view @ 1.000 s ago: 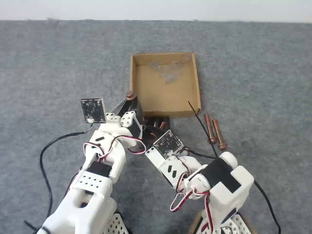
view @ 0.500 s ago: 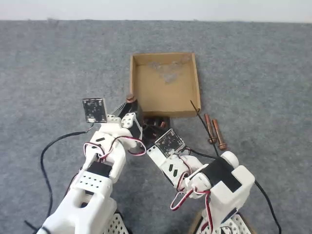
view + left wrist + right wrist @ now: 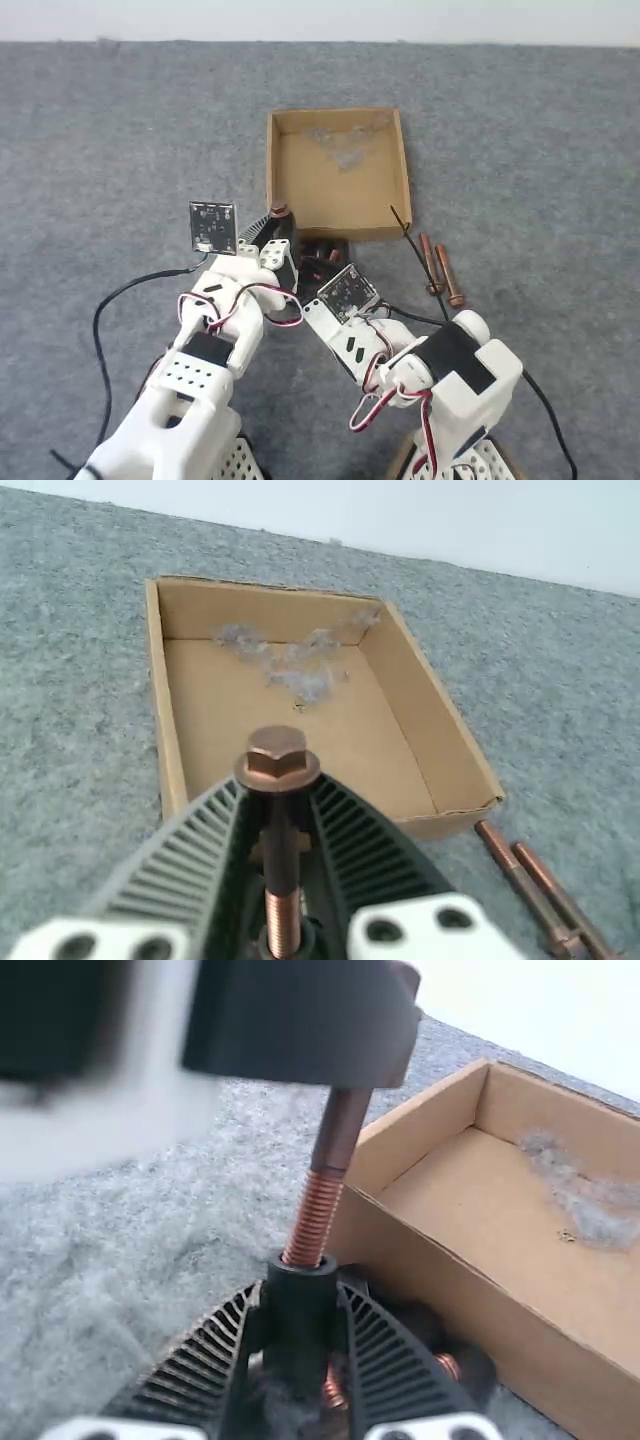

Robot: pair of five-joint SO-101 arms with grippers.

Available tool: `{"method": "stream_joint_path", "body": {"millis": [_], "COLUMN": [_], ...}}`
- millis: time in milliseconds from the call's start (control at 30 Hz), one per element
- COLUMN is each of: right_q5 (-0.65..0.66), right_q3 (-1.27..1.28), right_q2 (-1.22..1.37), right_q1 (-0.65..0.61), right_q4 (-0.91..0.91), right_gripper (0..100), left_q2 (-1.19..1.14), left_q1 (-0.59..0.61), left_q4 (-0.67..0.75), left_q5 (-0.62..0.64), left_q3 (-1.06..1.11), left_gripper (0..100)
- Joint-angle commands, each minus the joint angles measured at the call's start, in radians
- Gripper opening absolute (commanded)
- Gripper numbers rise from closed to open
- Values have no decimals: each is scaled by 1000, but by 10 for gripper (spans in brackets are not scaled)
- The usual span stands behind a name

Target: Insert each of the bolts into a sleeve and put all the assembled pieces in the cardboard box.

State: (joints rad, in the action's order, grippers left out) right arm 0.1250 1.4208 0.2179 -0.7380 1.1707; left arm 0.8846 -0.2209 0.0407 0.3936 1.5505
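Left end effector (image 3: 277,815) clamped on a copper bolt (image 3: 277,763); right end effector (image 3: 300,1305) clamped on a black sleeve (image 3: 299,1275).
The bolt's hex head stands just past the left fingertips, and its threaded end meets the sleeve's open top; how deep it sits cannot be told. Both pieces are held just outside the near wall of the cardboard box (image 3: 338,232). Two loose bolts (image 3: 441,266) lie side by side on the grey tabletop (image 3: 120,150) by the box's right front corner, apart from both end effectors.
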Motion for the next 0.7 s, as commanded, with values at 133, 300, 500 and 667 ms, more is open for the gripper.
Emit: {"method": "stream_joint_path", "body": {"millis": [133, 300, 500, 667], "right_q5": [-3, -8, -11, -11], "right_q3": [-28, -23, -18, -18], "right_q2": [-70, -96, -142, -143], "right_q1": [36, 41, 85, 90], "right_q4": [7, 2, -1, 2], "right_gripper": [6, 6, 6, 6], "left_q2": [46, 46, 44, 40], "left_q1": [-26, -26, -25, -28], "left_q4": [2, 2, 2, 2], "left_q5": [-17, -18, -18, -18], "left_q3": [18, 18, 19, 19], "left_gripper": [9, 9, 10, 10]}}
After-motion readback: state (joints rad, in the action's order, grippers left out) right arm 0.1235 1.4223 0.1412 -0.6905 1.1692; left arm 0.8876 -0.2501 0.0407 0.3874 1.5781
